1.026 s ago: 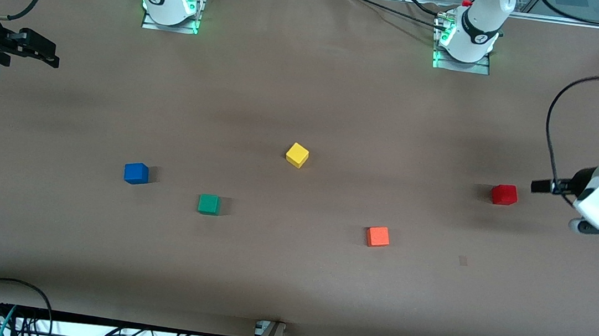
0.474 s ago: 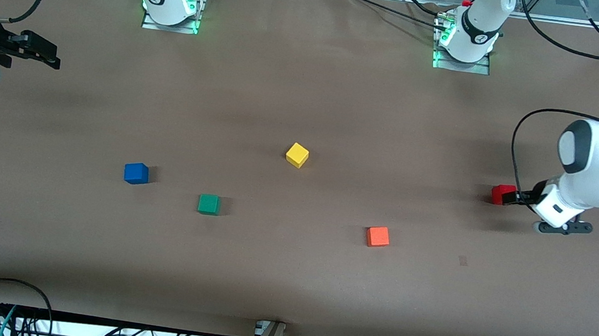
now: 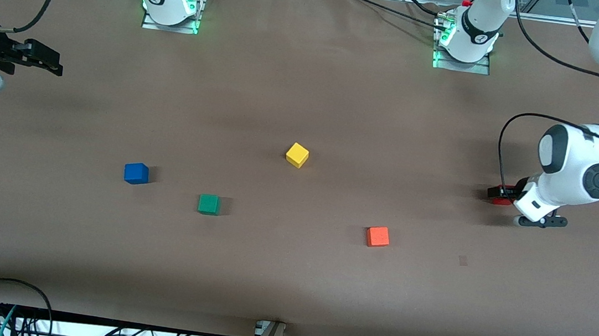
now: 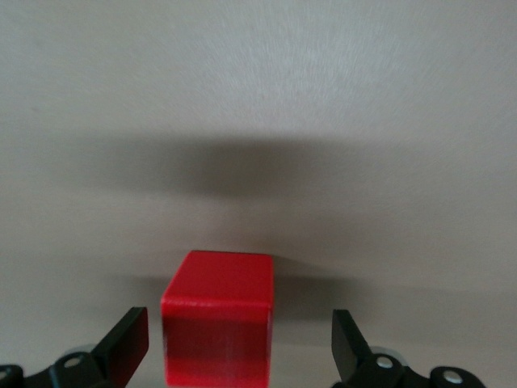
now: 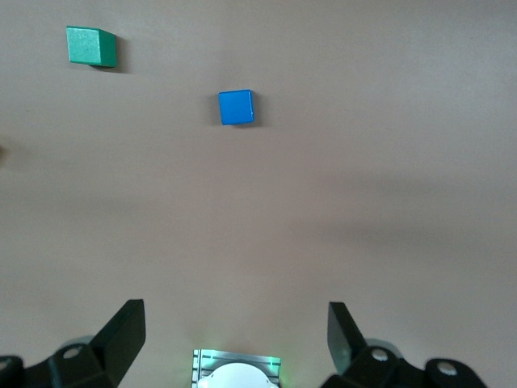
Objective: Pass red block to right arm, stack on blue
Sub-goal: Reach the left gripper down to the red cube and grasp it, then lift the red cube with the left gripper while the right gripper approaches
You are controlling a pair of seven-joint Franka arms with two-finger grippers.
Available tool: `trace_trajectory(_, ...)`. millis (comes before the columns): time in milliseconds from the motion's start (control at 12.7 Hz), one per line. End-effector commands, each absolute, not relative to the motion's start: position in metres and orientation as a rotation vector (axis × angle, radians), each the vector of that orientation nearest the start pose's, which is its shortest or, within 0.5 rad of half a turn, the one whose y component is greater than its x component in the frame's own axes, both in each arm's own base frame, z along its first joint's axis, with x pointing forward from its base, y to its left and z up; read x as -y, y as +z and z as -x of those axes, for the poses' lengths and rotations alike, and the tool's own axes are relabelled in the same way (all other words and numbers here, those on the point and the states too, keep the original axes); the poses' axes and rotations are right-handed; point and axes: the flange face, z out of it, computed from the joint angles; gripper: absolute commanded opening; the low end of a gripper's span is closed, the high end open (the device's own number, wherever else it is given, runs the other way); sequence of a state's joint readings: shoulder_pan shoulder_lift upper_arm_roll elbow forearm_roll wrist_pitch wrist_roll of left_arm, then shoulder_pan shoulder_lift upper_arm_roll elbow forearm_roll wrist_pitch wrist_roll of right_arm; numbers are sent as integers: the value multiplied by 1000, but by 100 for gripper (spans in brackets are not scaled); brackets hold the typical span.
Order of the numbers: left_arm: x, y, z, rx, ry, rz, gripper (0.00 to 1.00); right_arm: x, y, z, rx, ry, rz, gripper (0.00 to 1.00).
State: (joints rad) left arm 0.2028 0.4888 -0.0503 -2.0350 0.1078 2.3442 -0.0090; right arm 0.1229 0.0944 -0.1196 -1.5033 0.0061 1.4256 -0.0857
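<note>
The red block (image 3: 496,195) lies on the table toward the left arm's end, partly hidden by my left gripper (image 3: 502,194). In the left wrist view the red block (image 4: 218,317) sits between the open fingers, with a gap on each side; the left gripper (image 4: 241,352) is down at the block. The blue cube (image 3: 136,173) sits toward the right arm's end; it also shows in the right wrist view (image 5: 236,107). My right gripper (image 3: 51,64) is open and empty, up over the table's edge at the right arm's end; it shows in its own view (image 5: 236,339).
A yellow cube (image 3: 297,155) sits mid-table, a green cube (image 3: 209,204) beside the blue one and nearer the front camera, and an orange cube (image 3: 378,236) nearer the front camera than the red block. The green cube also shows in the right wrist view (image 5: 91,46).
My left arm has swung in and come down onto the red block, its open fingers now on either side of it. The right gripper has drifted slightly.
</note>
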Motion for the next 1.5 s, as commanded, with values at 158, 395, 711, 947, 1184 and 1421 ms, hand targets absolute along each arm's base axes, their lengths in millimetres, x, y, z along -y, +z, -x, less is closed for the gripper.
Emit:
trace_trajectory(158,-97,166,-568,27,312,3061,50,-11,588,-571,156,290,3125,100)
trace_trajectory(395,-99,172,-569,27,310,3060,16,-13,587,-572,161,293,3125,100)
trace_trajectory(711,-96,224,-590,27,313,3046,8,-12,580,-574,168,313,3114,100)
trace_trajectory(947,-70,293,-619,-18,325,3048,8,-12,572,-577,168,340,3104,100)
trace_trajectory(1184,-34,335,-636,-63,337,3090,8,-14,571,-577,175,340,3104,100)
trace_trajectory(1421,8,370,-649,-124,289,3145,7,-14,564,-580,179,361,3101,100)
